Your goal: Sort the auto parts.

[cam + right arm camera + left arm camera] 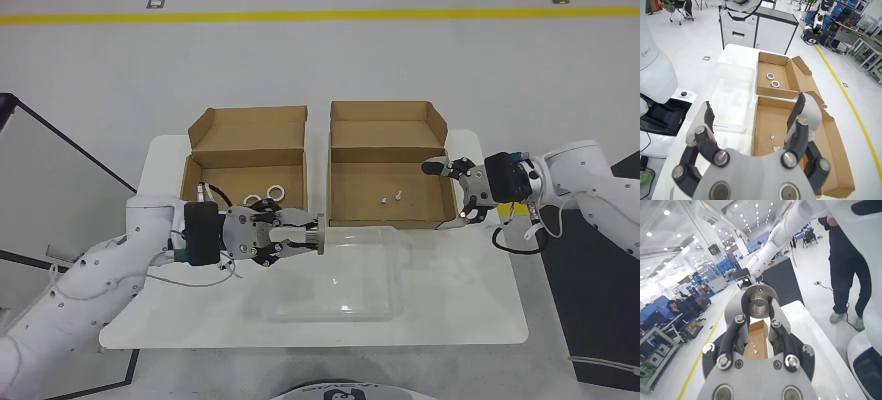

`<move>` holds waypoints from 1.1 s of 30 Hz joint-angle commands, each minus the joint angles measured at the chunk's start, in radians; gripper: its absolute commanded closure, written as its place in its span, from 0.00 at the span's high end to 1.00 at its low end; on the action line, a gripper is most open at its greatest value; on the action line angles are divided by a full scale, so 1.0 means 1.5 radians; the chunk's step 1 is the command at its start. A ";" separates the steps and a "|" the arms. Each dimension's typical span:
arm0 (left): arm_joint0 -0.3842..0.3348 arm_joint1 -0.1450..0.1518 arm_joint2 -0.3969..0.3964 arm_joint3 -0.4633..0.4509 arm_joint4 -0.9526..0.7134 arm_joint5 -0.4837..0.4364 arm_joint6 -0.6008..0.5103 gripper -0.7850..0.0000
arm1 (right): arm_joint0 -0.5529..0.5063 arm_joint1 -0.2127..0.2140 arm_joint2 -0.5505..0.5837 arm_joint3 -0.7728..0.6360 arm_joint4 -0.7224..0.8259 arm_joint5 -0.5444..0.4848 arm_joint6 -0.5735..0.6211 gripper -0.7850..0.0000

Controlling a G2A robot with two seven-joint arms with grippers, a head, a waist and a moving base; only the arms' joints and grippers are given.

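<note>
At the centre of the tabletop (pixel 450 300) we see the left gripper (pixel 312 241) with fingers pinching what looks like a flanged bushing (pixel 761 291); at three o'clock the right gripper (pixel 440 193) holds its fingers spread.

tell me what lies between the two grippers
In the top view, the cardboard box holding two small bolts lies between the left gripper, shut on a flanged bushing, and the open right gripper.

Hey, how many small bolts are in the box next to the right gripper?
2. Both lie on the floor of the cardboard box: one bolt, another bolt close beside it, near the right gripper. The gripper may hide more.
</note>
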 commanded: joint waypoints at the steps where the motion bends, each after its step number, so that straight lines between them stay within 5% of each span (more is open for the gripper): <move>1: 0.005 -0.002 -0.001 0.012 0.007 0.007 0.030 0.00 | 0.000 0.000 0.000 0.000 0.000 0.000 0.000 1.00; 17: 0.014 -0.006 -0.010 0.020 -0.014 0.038 0.023 0.00 | 0.000 0.000 0.000 0.000 0.000 0.000 0.000 1.00; 23: 0.029 -0.021 -0.020 0.023 -0.156 0.057 0.077 0.00 | 0.000 0.000 0.000 0.000 0.000 0.000 0.000 1.00; 33: 0.025 -0.054 0.012 -0.003 -0.183 0.057 0.219 0.00 | 0.000 0.000 0.000 0.000 0.000 0.000 0.000 1.00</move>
